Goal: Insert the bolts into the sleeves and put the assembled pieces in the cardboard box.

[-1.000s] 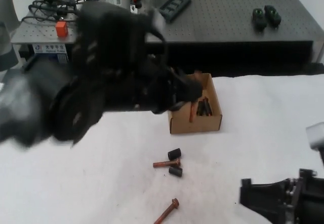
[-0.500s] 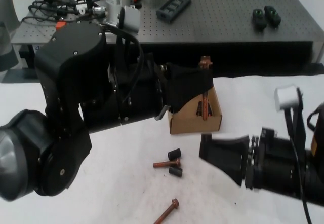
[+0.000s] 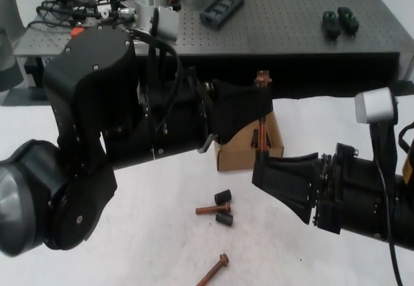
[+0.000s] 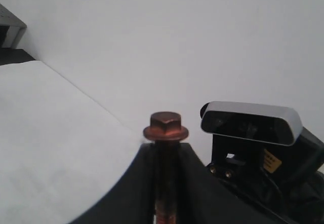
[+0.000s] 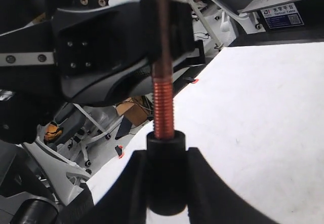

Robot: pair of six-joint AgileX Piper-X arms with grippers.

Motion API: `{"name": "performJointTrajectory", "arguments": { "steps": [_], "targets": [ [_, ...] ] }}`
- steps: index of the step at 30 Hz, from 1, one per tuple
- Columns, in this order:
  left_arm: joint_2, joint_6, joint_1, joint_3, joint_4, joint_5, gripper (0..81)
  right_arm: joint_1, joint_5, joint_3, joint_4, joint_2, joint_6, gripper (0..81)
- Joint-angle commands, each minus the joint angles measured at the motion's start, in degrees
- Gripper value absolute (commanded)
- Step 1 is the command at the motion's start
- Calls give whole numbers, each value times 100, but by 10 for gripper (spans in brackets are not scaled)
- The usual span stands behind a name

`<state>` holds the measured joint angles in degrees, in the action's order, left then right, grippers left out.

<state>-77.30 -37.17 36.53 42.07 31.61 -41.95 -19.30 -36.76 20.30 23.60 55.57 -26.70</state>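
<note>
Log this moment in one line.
left jaws shut on upright bolt | right jaws shut on sleeve at bolt tip | box behind

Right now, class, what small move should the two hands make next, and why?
Probably slide the right hand and its sleeve farther along the bolt held by the left hand. The threaded tip meets the sleeve's mouth and looks lined up, with most of the thread bare.

Coppery metal, dull sheen, ridged thread on the bolt. Smooth matt black on the sleeve. Matt brown cardboard for the box. At 12 o'clock, matt dark perforated metal plate.
</note>
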Motion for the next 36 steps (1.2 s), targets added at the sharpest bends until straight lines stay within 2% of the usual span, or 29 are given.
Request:
{"name": "performJointTrajectory", "arguments": {
  "steps": [1,6,8,10,12,14,16,19,23,26,28,32,36],
  "targets": [
    [81,-105,-5,13,113,-128,7,-14,-75,74,250,9,102,9],
    [81,-122,-5,13,93,-568,2,-14,70,74,557,9,102,9],
    [81,-138,-5,13,-33,-615,45,-14,177,74,707,9,102,9],
    [81,-138,-5,13,-227,-626,187,3,349,74,871,9,102,9],
    [81,-63,-5,13,-372,-626,391,78,595,74,948,9,246,9],
    [81,-10,-5,13,-494,-598,515,222,1048,155,797,9,468,9],
    [81,59,-9,13,-596,-582,508,452,1466,363,359,31,908,9],
    [81,519,-30,13,-1009,-486,473,836,1692,844,-269,269,1697,9],
    [81,1385,-30,13,-2092,1,473,1191,1979,1735,-1166,1119,2039,9],
    [35,2616,-12,13,-3161,804,459,1248,2339,2691,-2071,2031,2211,9],
    [-113,3206,-9,90,-3809,1185,415,1248,2600,3394,-2619,2745,2399,9],
    [-603,3657,4,361,-4643,1231,377,1118,2995,4740,-3664,4086,2479,9],
    [-1124,4422,130,780,-5417,2006,377,1031,3129,5859,-4475,5227,2670,9]
  ]
}}
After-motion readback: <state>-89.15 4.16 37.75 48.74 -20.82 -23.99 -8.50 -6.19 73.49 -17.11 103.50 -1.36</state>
